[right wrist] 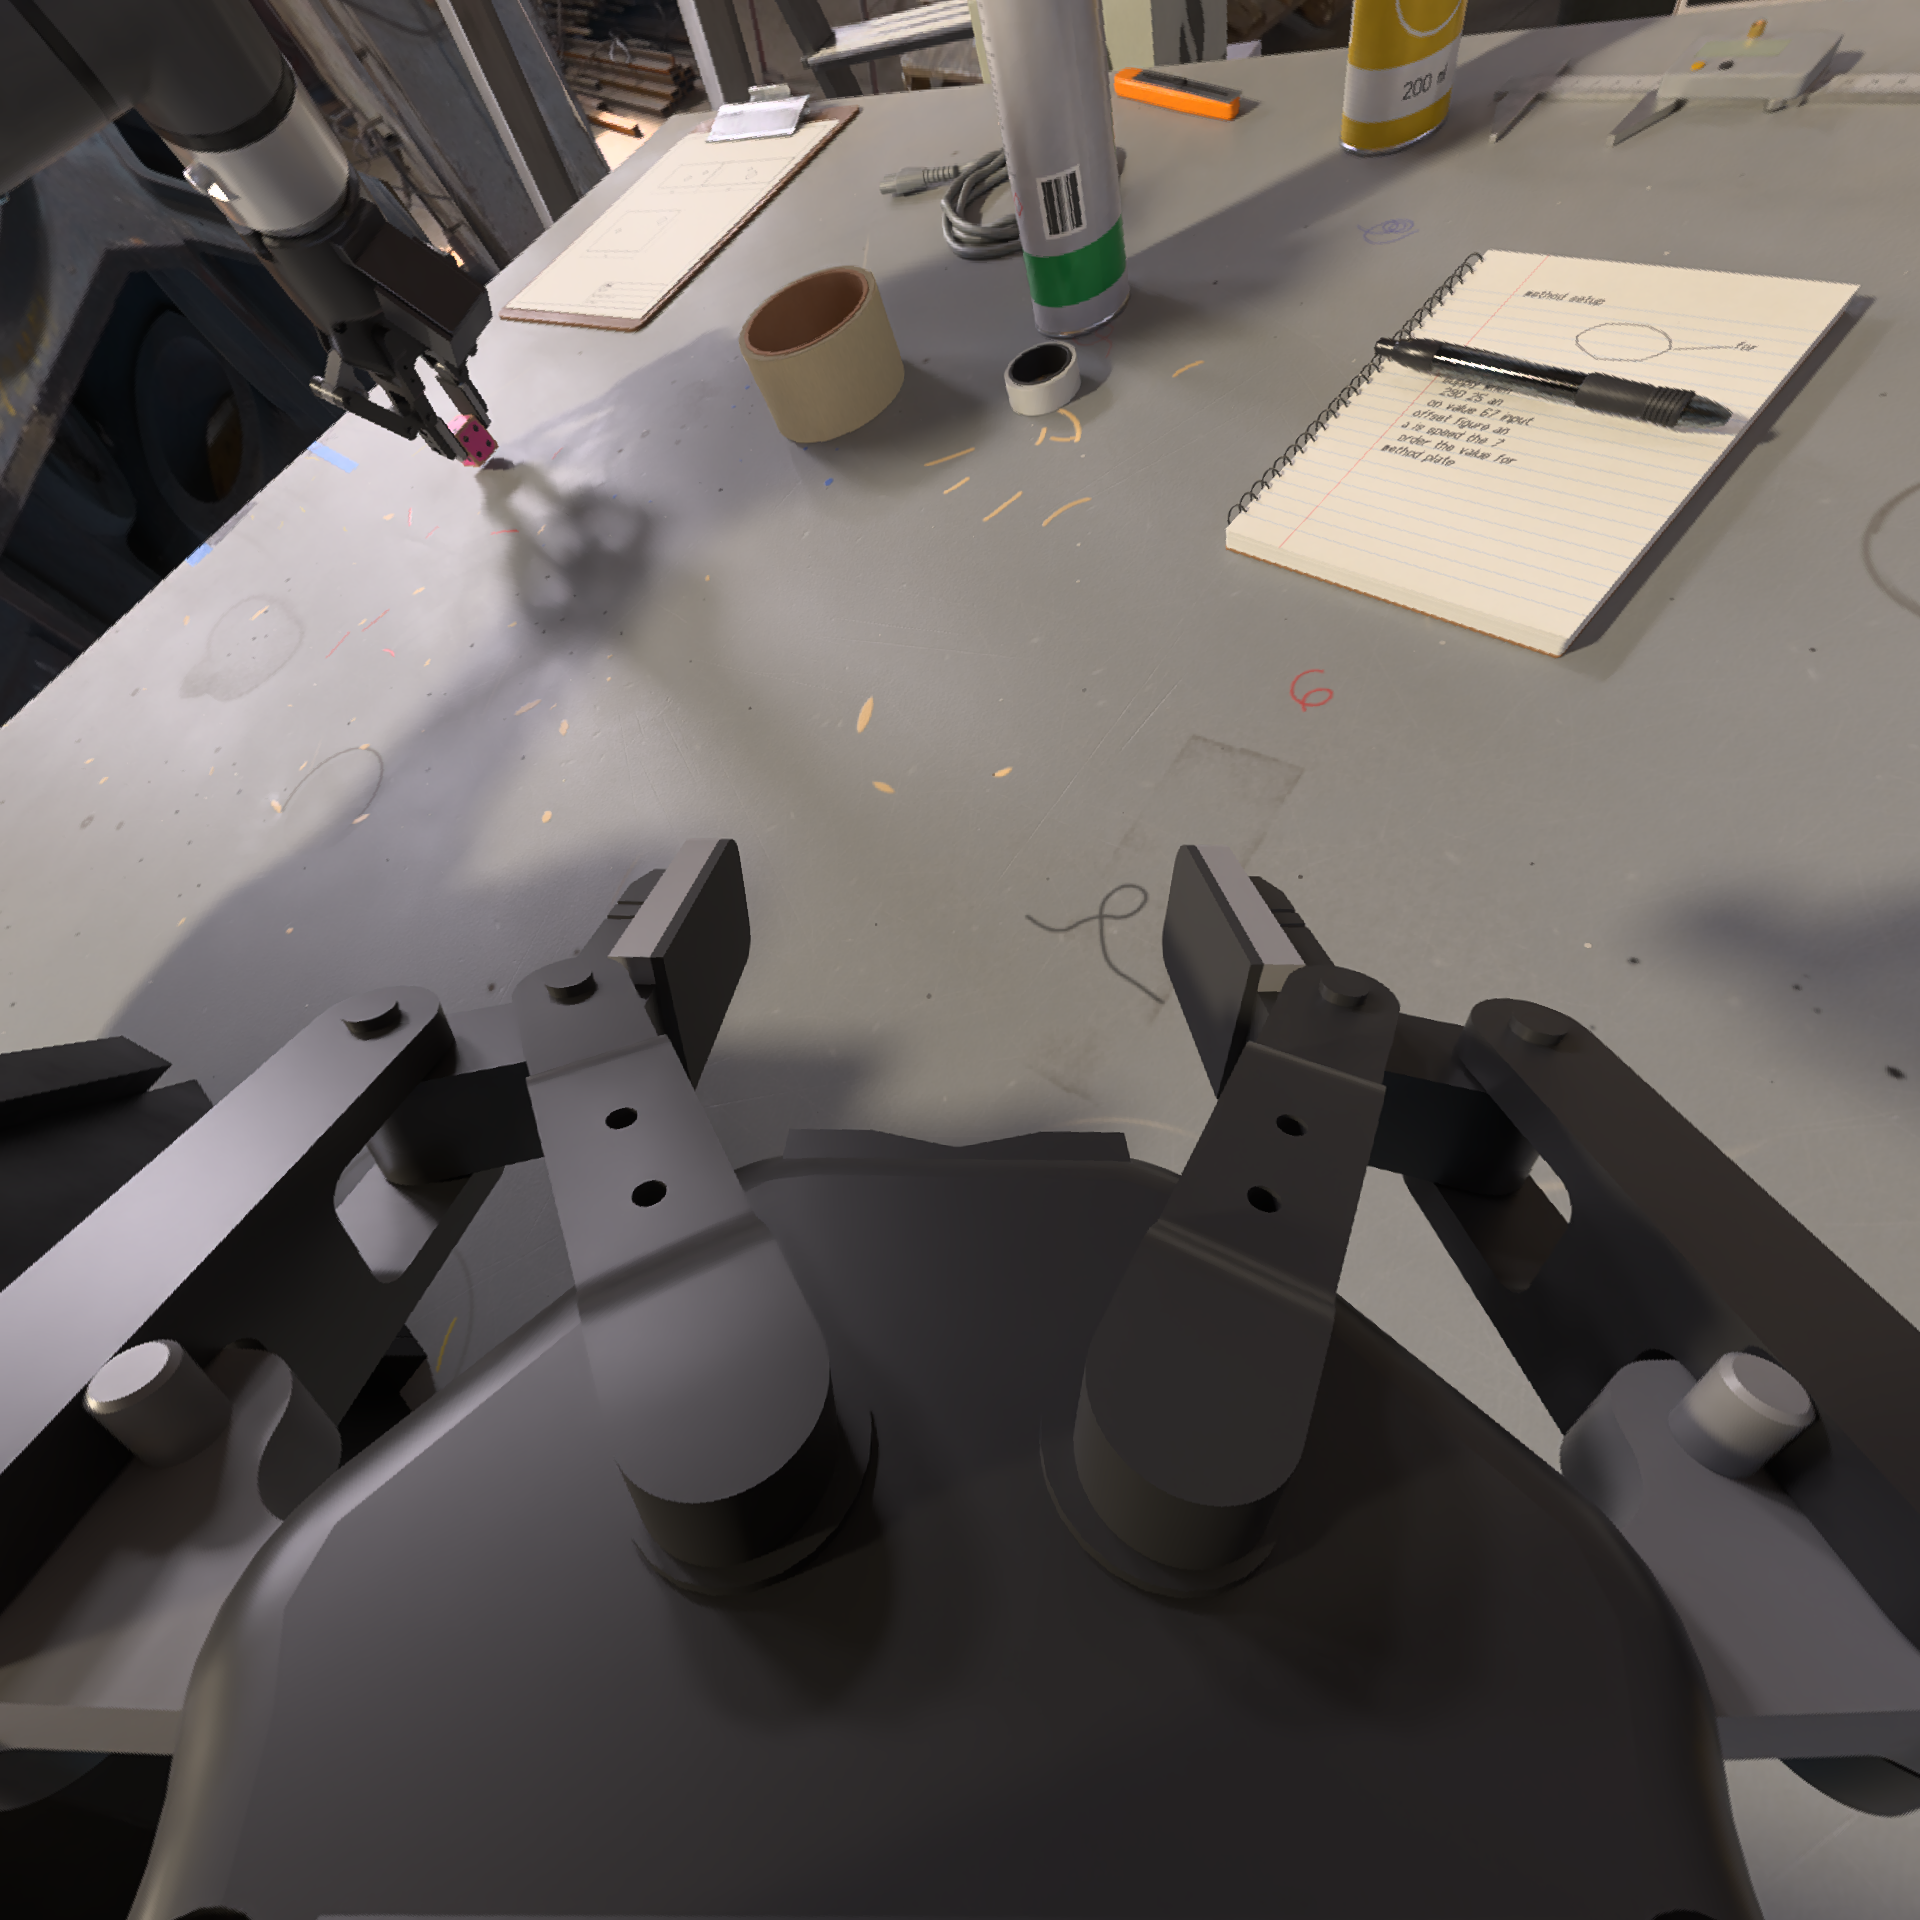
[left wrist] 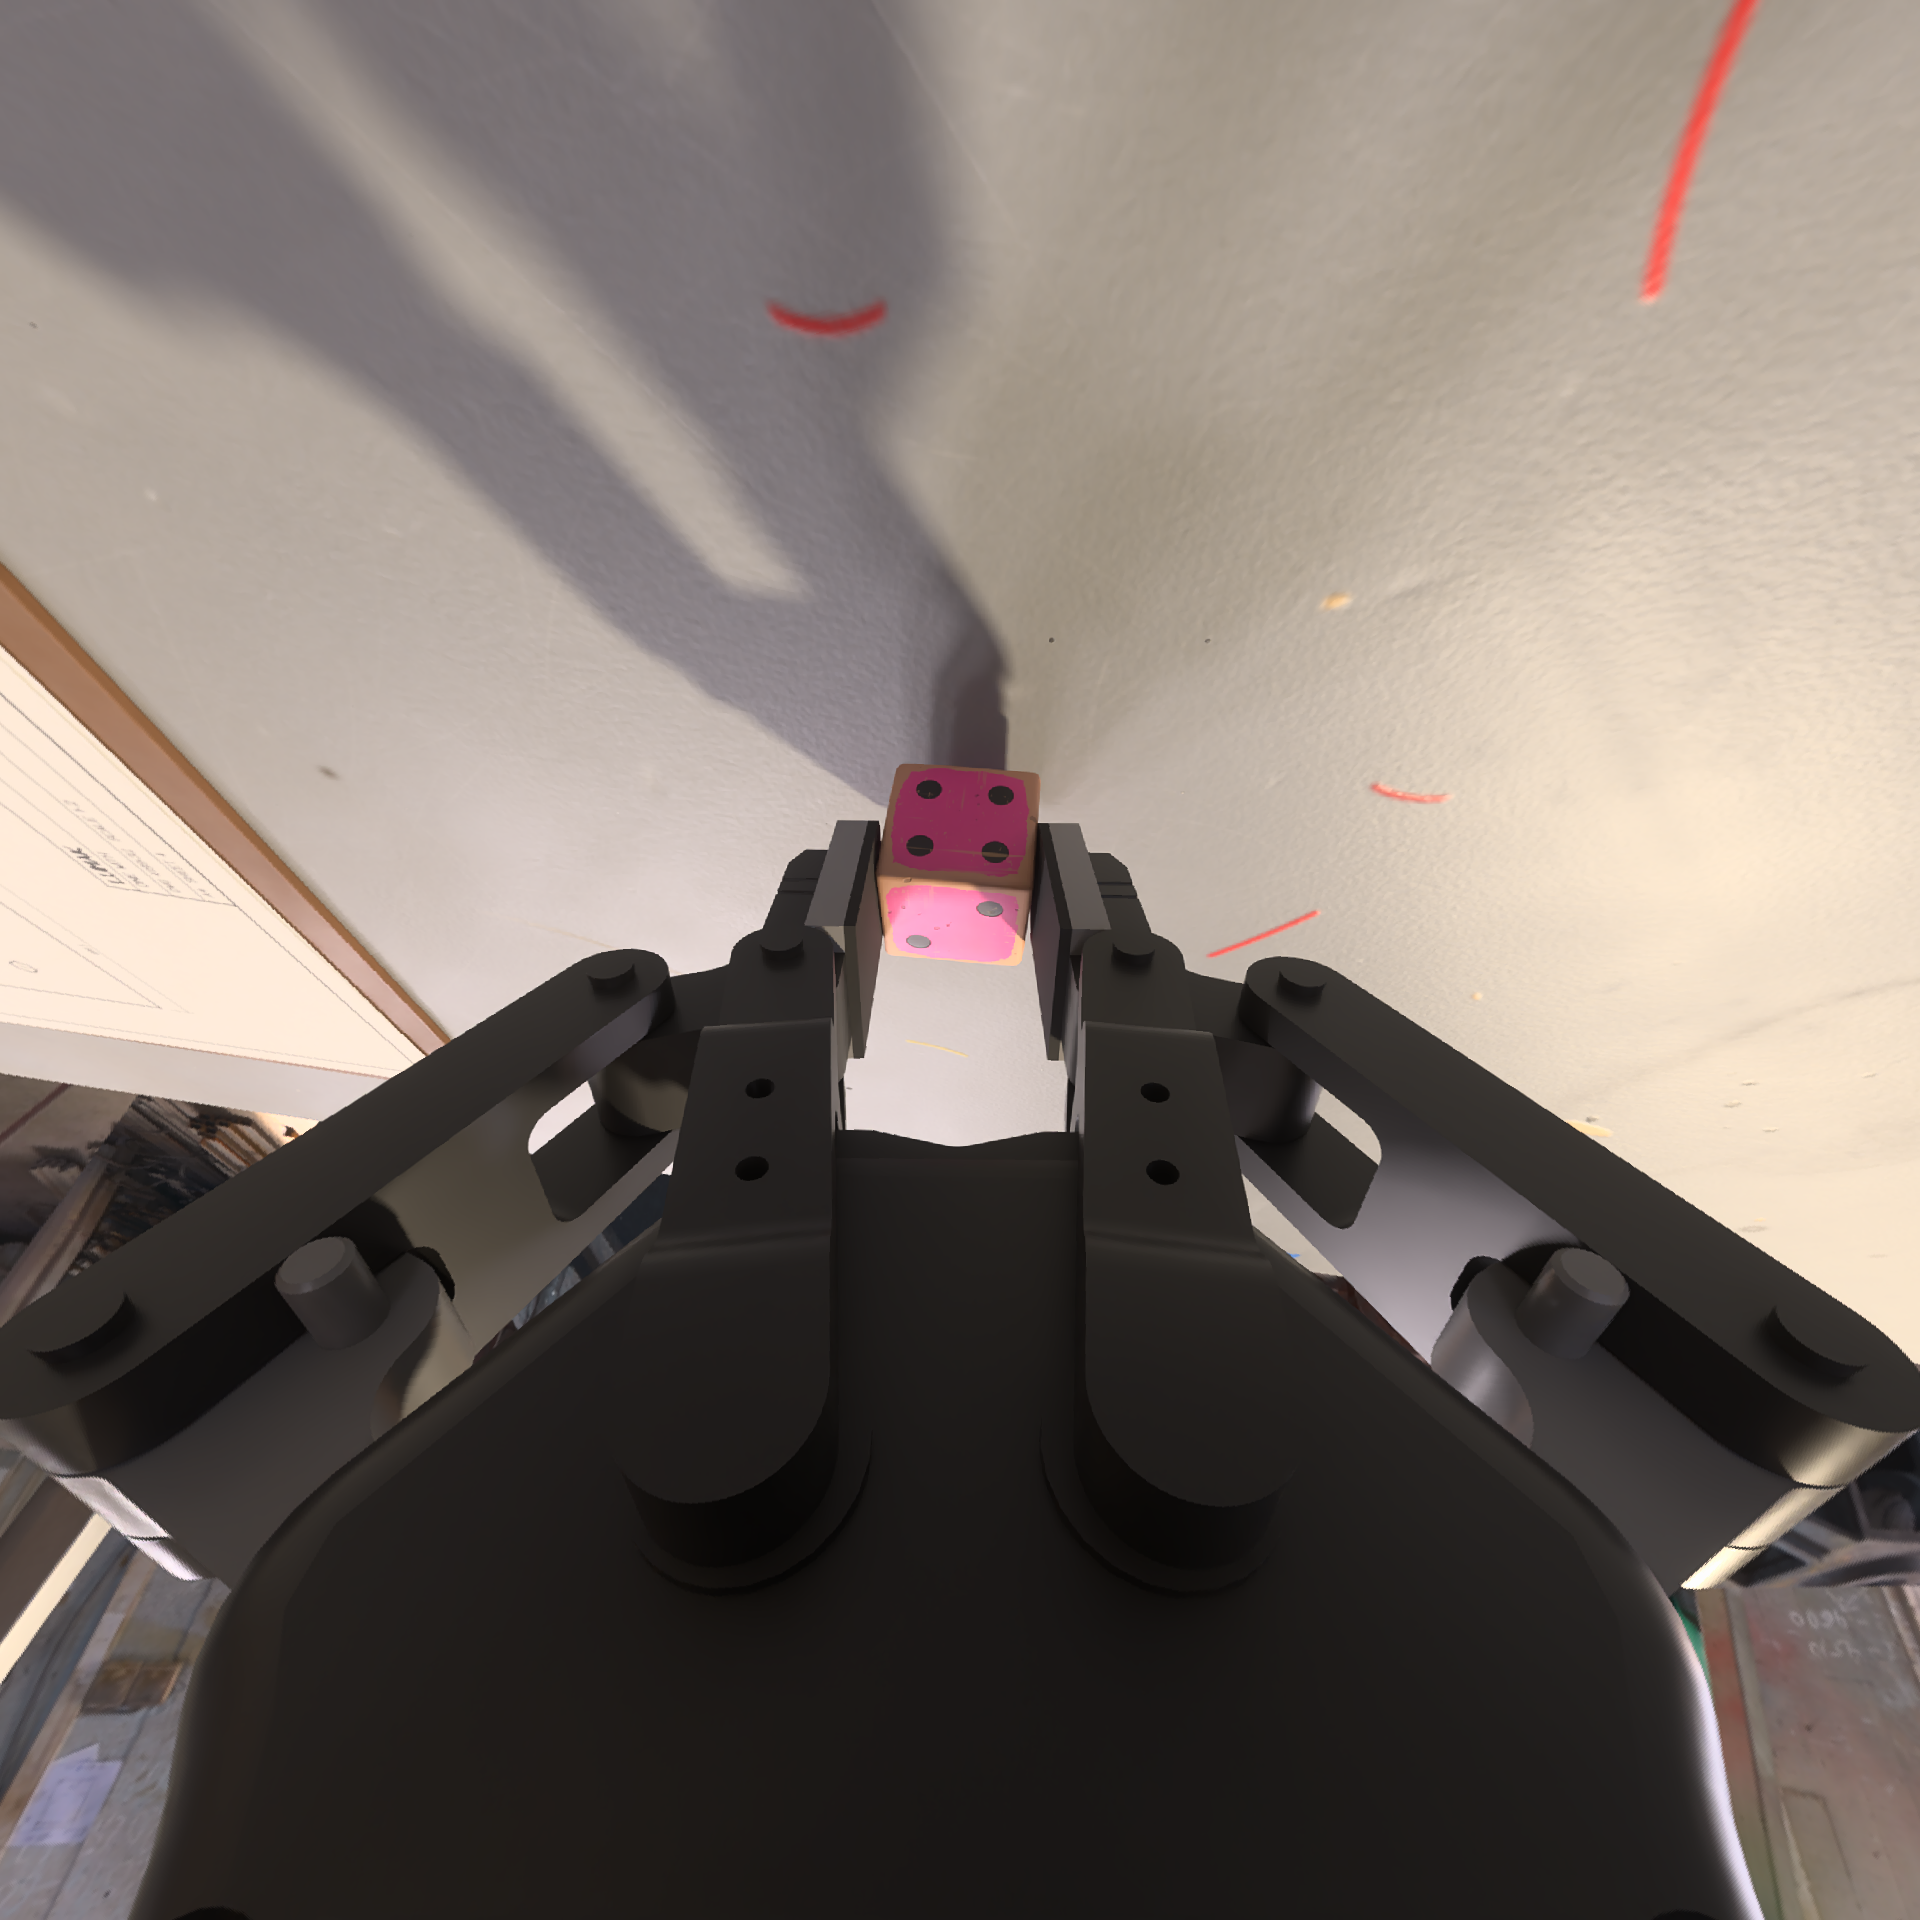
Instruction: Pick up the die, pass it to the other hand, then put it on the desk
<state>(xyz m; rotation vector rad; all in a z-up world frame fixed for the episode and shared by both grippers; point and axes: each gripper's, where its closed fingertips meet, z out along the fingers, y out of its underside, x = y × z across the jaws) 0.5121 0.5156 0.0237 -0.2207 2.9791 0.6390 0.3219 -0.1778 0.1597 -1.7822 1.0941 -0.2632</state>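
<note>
The die (left wrist: 957, 865) is a small pink cube with tan edges and dark pips. In the left wrist view it sits between the fingertips of my left gripper (left wrist: 957, 883), which is shut on it, right at the grey desk (left wrist: 1351, 468). In the right wrist view the same die (right wrist: 476, 440) shows far off at the upper left, held by the left gripper (right wrist: 457, 421) just above the desk surface. My right gripper (right wrist: 956, 914) is open and empty, hovering over the near middle of the desk (right wrist: 935, 644).
A clipboard (right wrist: 681, 218) lies at the far left. A tape roll (right wrist: 826, 353), a small ring (right wrist: 1041, 376), a spray can (right wrist: 1065, 166), a cable (right wrist: 971, 203), a yellow bottle (right wrist: 1397, 73), a caliper (right wrist: 1683, 78) and a notepad (right wrist: 1538, 447) with a pen (right wrist: 1548, 379) stand farther back.
</note>
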